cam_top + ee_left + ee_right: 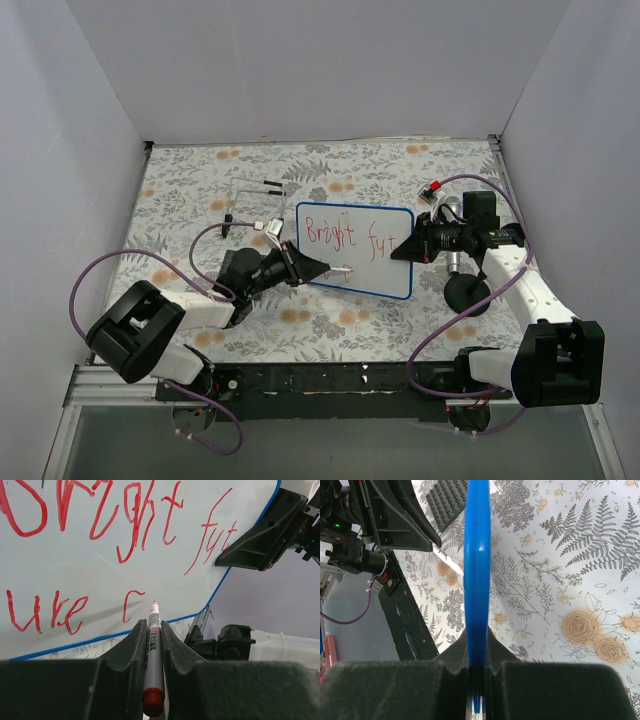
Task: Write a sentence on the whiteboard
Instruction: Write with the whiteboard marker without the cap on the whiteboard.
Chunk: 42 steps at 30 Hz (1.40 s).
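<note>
The whiteboard (372,275), white with a thin blue rim, is held at its right edge by my right gripper (406,250). In the right wrist view that rim (477,555) runs edge-on between the shut fingers of my right gripper (477,637). The sentence (125,525) is in red: "Bright fut" on top, "ure c" (60,612) below. My left gripper (152,626) is shut on a grey marker (153,655) with a red end. The marker's tip (154,604) sits just right of the "c", by the board's lower edge. Whether it touches the board I cannot tell.
A dark studded plate (447,500) lies on the floral cloth (580,580) left of the board. A small red-topped object (435,189) and a black round piece (467,292) sit near the right arm. Small black parts (272,185) lie left of the board.
</note>
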Tool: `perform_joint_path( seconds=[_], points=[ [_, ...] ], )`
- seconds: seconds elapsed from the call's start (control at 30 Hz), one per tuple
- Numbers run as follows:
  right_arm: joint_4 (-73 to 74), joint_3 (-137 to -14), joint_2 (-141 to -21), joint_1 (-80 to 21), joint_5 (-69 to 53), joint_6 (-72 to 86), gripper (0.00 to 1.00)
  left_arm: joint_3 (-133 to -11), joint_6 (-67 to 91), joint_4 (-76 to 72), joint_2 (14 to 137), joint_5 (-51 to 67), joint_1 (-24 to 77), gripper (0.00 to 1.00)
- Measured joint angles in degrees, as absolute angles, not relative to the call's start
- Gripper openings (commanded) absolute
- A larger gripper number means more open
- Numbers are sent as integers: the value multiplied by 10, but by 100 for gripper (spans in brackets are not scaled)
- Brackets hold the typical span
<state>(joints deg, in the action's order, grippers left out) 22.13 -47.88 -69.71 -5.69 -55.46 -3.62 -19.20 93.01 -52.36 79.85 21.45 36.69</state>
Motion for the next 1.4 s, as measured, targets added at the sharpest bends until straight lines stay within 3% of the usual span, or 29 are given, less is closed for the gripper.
perform_joint_path(
  seconds=[0.6,1.4],
  points=[
    [221,-479,-697,-57,-554,-36,1,-232,928,-532,858,238,377,0],
    [221,-479,-697,-56,-554,-36,1,-230,924,-514,836,201,376,0]
  ],
)
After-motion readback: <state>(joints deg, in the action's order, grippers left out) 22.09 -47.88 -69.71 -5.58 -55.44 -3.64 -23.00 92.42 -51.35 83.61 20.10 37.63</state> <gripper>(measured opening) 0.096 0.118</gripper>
